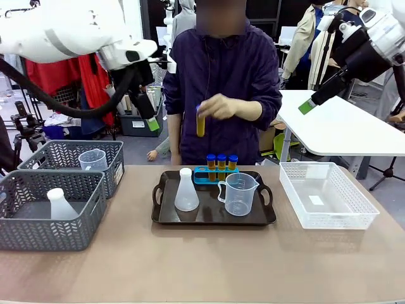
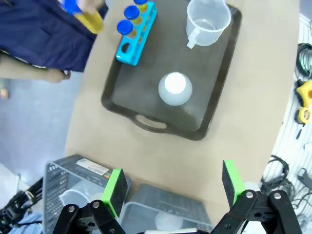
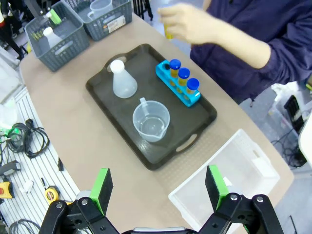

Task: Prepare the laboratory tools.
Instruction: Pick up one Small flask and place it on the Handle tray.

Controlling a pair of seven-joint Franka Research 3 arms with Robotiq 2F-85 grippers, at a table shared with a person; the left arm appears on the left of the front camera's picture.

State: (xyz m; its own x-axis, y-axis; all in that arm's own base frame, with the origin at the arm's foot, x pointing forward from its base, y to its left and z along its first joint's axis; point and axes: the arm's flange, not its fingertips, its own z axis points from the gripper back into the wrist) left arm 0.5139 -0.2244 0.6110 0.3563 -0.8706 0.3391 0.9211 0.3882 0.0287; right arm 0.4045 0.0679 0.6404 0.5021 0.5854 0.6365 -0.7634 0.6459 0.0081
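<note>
Below left end effector [image 2: 173, 187] — flask [image 2: 174, 88].

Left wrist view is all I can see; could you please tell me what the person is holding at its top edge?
Observer: An amber tube with a blue cap, held upright in the person's hand above the blue rack.
Operator: Thank you. Is anything on the table beyond the tray on its beaker side?
Observer: Yes, a white mesh basket stands there, on the robot's right, apart from the tray.
Operator: And the right gripper?
Observer: It is open, raised well above the table.
</note>
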